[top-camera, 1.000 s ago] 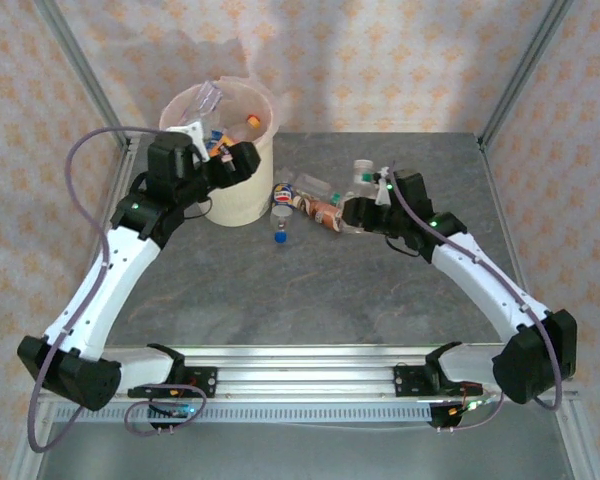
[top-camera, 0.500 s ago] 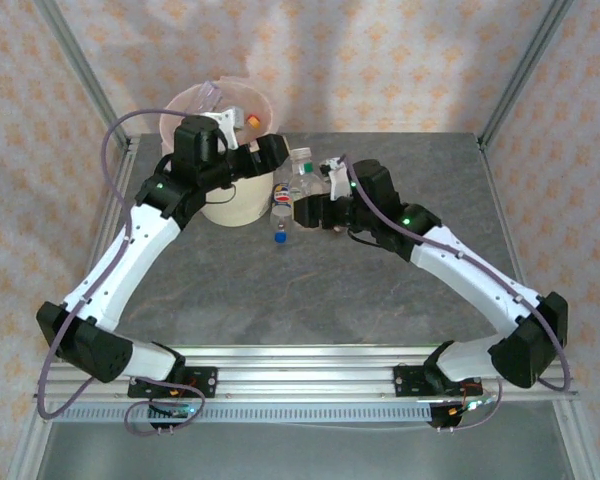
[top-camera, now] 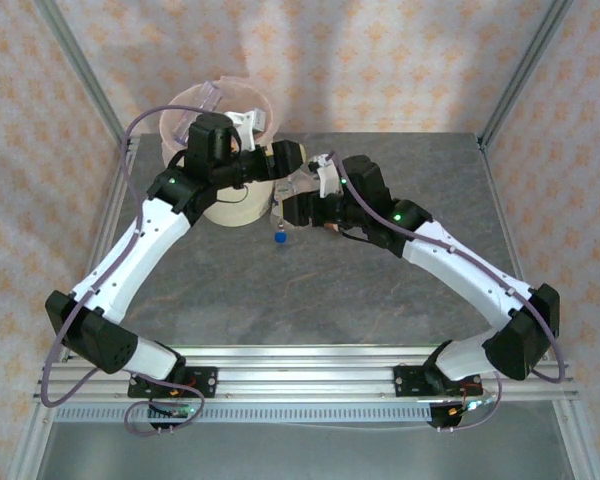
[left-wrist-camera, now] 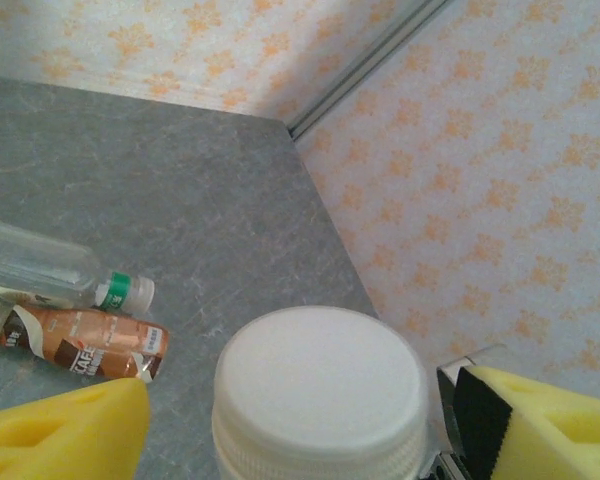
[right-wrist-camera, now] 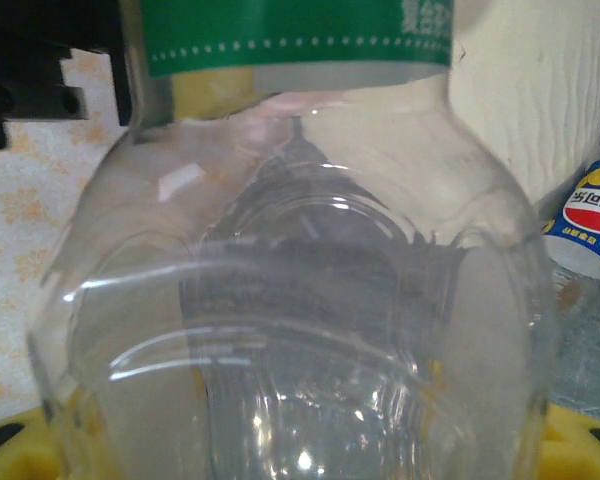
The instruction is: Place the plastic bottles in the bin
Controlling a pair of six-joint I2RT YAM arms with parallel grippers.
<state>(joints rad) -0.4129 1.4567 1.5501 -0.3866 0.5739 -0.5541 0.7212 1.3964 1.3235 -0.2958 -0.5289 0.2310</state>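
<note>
The right tool (right-wrist-camera: 300, 450) is gripping a clear bottle (right-wrist-camera: 300, 300) with a green label band. Its yellow fingers (right-wrist-camera: 10, 445) are pressing in at the bottle's lower sides in the right wrist view. Behind the bottle the cream wall of the bin (right-wrist-camera: 520, 90) is standing close. A blue-labelled bottle (right-wrist-camera: 592, 215) is showing at the right edge, near the bin's foot.

The left tool (left-wrist-camera: 302, 400) is hanging open around a white cap (left-wrist-camera: 320, 385). A yellow finger (left-wrist-camera: 65, 435) is sitting on either side of the cap with a sliver of gap at each, so it is not gripping anything (whether this cap belongs to the bottle in the right tool, I cannot tell). Beyond the cap, a green-capped bottle (left-wrist-camera: 50, 270) and an amber bottle (left-wrist-camera: 80, 340) are lying side by side on the grey table (left-wrist-camera: 210, 190), close together.

From the top view, the two arms are meeting just to the right of the bin, which is sitting at the far left of the table with its pink bag folded over the rim. The left tool is sitting on the far side of the right one. A small blue-capped bottle (top-camera: 279, 238) is sitting on the table on the near side of the tools, near the bin but apart from it.
</note>
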